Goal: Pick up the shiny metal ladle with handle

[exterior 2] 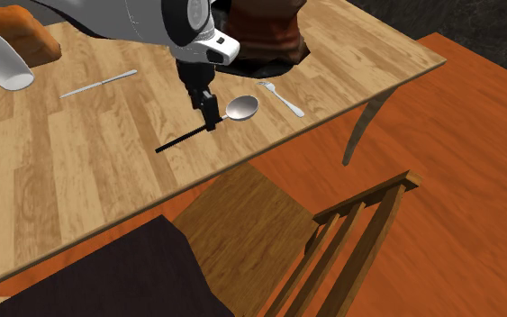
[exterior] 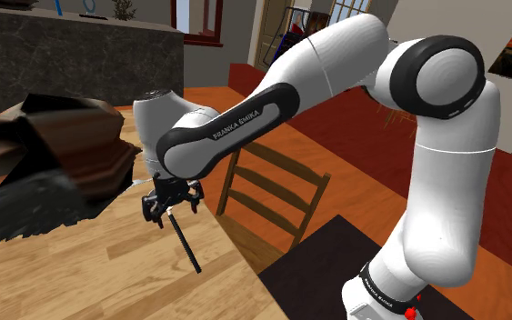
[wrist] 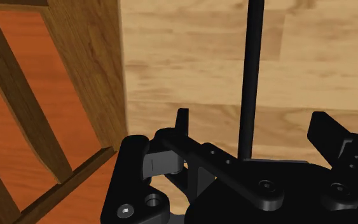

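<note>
In the shoulder view the gripper [exterior: 165, 211] is hiding the ladle's bowl from you, and you are seeing only the black handle [exterior: 186, 247] sticking out below it. In the wrist view the gripper's own body is covering the bowl end, and the handle [wrist: 254, 63] is running straight up across the wood of the tabletop [wrist: 190, 57].

From the second exterior view you are getting the whole ladle [exterior 2: 239, 110]. It is lying flat near the tabletop [exterior 2: 80, 171] edge that faces the chair [exterior 2: 242, 212]. Its shiny bowl is sitting just beside a fork [exterior 2: 283, 99], and a knife [exterior 2: 98, 84] is lying well apart from it. There the gripper [exterior 2: 211, 122] is masking the spot where the handle joins the bowl.

The fingers [wrist: 182, 124] are standing wide apart, one on each side of the handle. A clear gap is showing on both sides, so they are holding nothing and not touching the ladle.
</note>
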{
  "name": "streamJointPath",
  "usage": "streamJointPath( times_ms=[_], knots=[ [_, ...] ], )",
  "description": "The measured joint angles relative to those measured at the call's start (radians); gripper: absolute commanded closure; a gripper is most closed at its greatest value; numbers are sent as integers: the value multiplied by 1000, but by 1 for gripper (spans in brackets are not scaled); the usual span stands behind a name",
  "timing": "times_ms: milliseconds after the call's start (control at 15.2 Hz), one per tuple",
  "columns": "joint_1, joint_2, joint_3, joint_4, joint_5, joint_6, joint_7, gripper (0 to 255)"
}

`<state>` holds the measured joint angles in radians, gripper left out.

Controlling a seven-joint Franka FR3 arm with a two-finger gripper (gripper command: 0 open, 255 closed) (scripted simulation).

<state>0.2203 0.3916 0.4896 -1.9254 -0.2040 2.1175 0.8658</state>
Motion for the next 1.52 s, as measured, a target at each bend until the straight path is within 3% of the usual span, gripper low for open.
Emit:
streamJointPath(
  times_ms=[462,528,1188,1518],
  knots=[
    [23,74,-21,2,-41,62,30,0],
    [23,78,-22,2,-43,65,30,255],
    [24,80,-23,3,-45,69,31,255],
    [15,44,-11,10,-24,28,18,255]
  ],
)
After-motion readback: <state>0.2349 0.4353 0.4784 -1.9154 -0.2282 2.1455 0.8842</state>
